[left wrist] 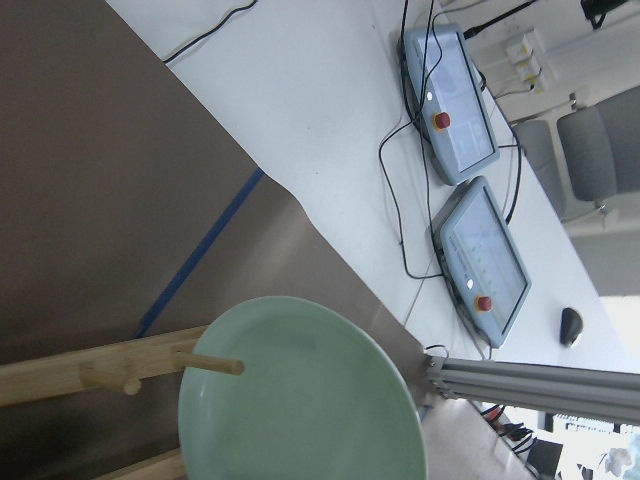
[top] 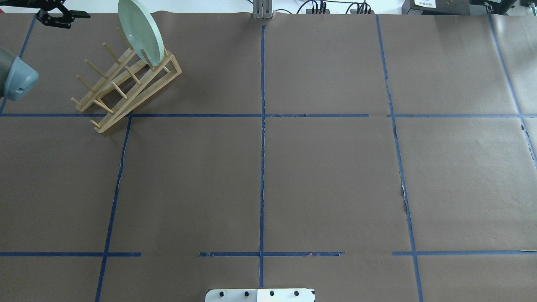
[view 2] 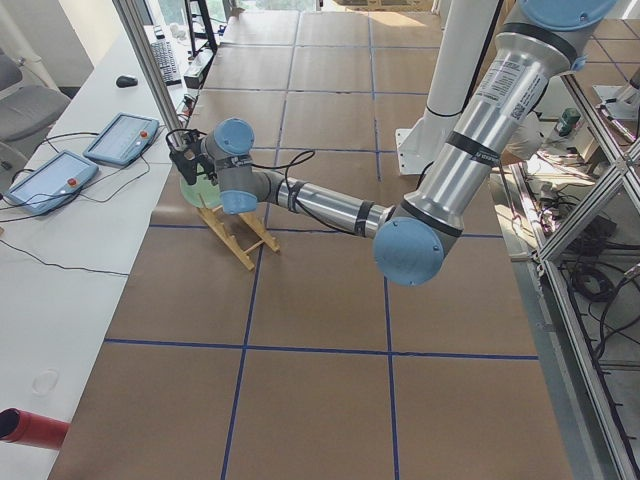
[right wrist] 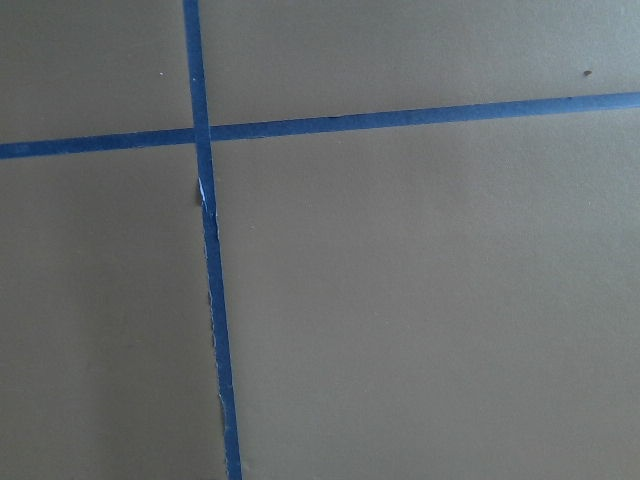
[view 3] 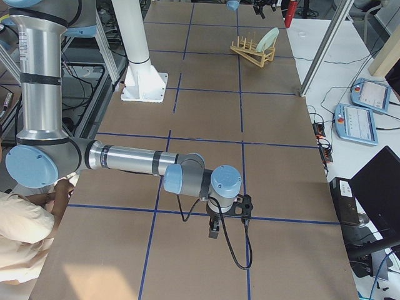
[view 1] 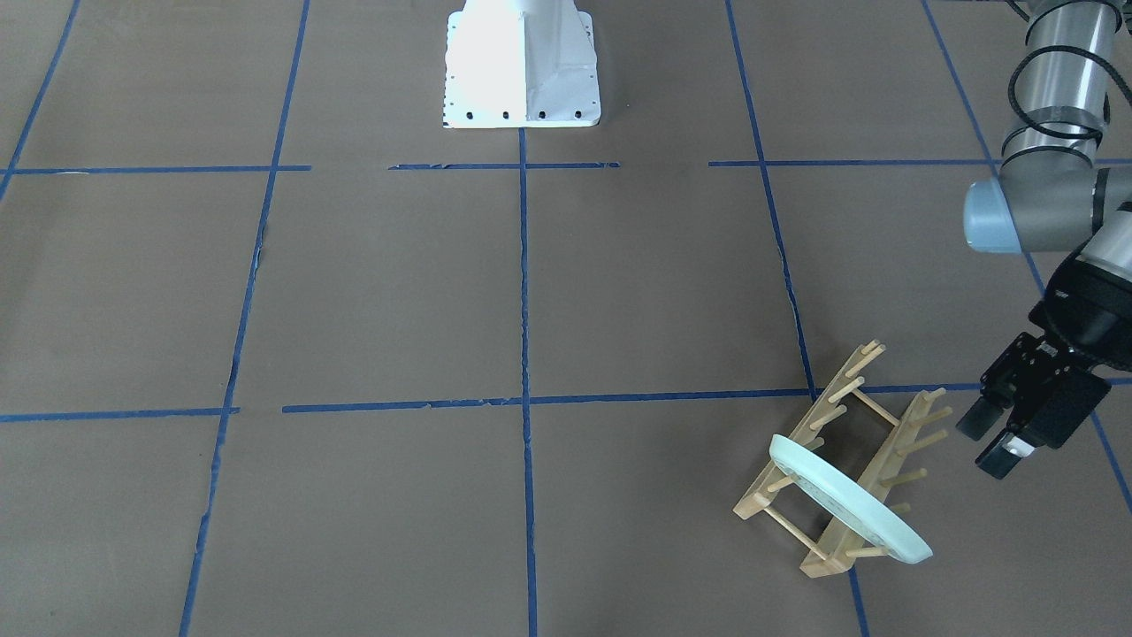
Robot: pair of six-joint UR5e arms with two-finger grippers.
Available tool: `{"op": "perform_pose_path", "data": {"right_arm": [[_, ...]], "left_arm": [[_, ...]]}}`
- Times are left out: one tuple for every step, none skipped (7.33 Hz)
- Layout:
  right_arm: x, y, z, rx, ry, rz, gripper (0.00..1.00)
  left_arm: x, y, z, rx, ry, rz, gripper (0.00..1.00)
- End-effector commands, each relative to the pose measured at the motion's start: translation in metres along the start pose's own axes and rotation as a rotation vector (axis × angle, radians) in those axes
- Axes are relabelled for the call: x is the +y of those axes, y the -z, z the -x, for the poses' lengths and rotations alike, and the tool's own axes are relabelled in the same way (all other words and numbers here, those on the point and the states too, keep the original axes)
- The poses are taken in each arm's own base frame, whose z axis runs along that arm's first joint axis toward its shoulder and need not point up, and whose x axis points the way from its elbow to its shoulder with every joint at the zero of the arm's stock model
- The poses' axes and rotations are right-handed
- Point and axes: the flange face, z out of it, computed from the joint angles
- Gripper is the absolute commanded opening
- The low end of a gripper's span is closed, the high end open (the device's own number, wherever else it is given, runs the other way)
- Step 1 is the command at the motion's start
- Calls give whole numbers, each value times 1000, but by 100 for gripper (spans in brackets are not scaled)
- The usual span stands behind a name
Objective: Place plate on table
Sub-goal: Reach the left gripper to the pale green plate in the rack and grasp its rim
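The pale mint-green plate (view 1: 849, 500) stands on edge between the pegs of the light wooden rack (view 1: 827, 411), at the end farthest from the robot (top: 140, 35). The rack rests on the brown taped table (view 1: 398, 283). My left gripper (view 1: 983, 447) hovers beside the rack, a short way from the plate, open and empty. Its wrist view shows the plate's face (left wrist: 300, 400) with one peg across it. My right gripper (view 3: 215, 230) shows only in the exterior right view, low over the table far from the rack; it is open.
The white robot base (view 1: 522, 62) stands at the table's near middle. Beyond the table's far edge behind the rack is a white bench with two teach pendants (left wrist: 460, 100) and cables. An aluminium post (top: 262, 10) stands at the far edge.
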Motion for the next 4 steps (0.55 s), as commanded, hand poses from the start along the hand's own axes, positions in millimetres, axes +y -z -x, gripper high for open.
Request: {"op": "perform_pose_path", "data": {"right_arm": [[0,0,0,0,0,0,100],[0,0,0,0,-1,1,100],[0,0,0,0,-1,1,100],[0,0,0,0,0,0,100]], "left_arm": [[22,-40,3,21,79,-21,100],[23,-49,12,7,84,-30,100],[30,-62,11,7,83,-37,100],[30,-69,5,6,85,-38,100]]}}
